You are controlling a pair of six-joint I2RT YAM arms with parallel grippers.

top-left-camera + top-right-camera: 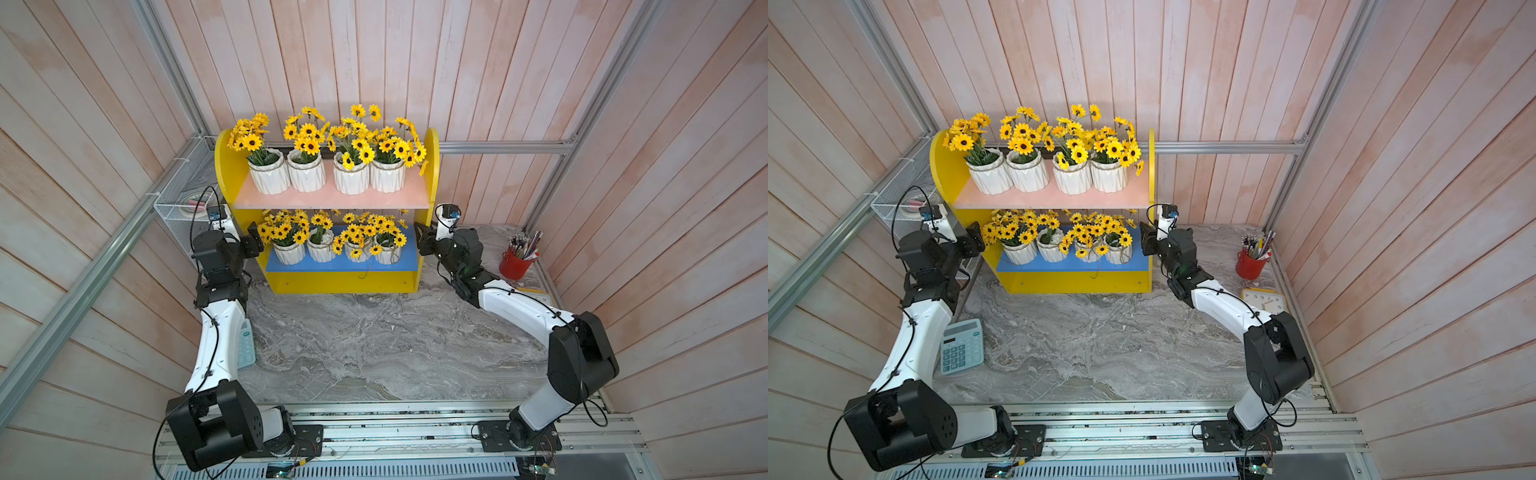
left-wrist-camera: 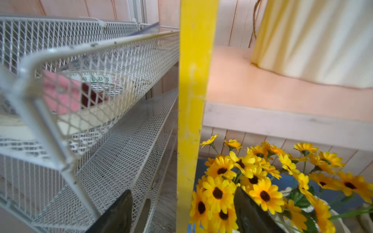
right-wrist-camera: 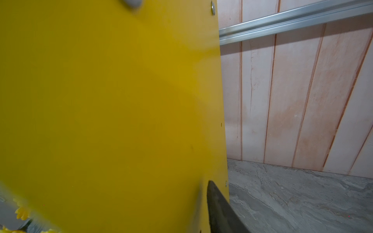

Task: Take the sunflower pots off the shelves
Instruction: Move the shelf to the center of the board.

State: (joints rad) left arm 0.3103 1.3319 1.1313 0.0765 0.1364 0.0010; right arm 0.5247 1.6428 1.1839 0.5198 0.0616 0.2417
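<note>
Well, sunflower pots (image 1: 307, 176) crowd the shelves (image 1: 332, 200).
Left gripper (image 1: 256, 242), nine o'clock, gapes empty; right gripper (image 1: 422, 240), three o'clock, can't tell.

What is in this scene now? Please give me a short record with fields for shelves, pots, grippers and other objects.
shelves: yellow unit, pink upper board, blue lower board
sunflower pots: eight, four on each board, none removed
left gripper: open, jaws either side of a side panel front edge
right gripper: beside the other side panel; one finger visible, state unclear
table: grey marble, no pots on it
other objects: red pencil cup, calculator, yellow clock, white wire rack
</note>
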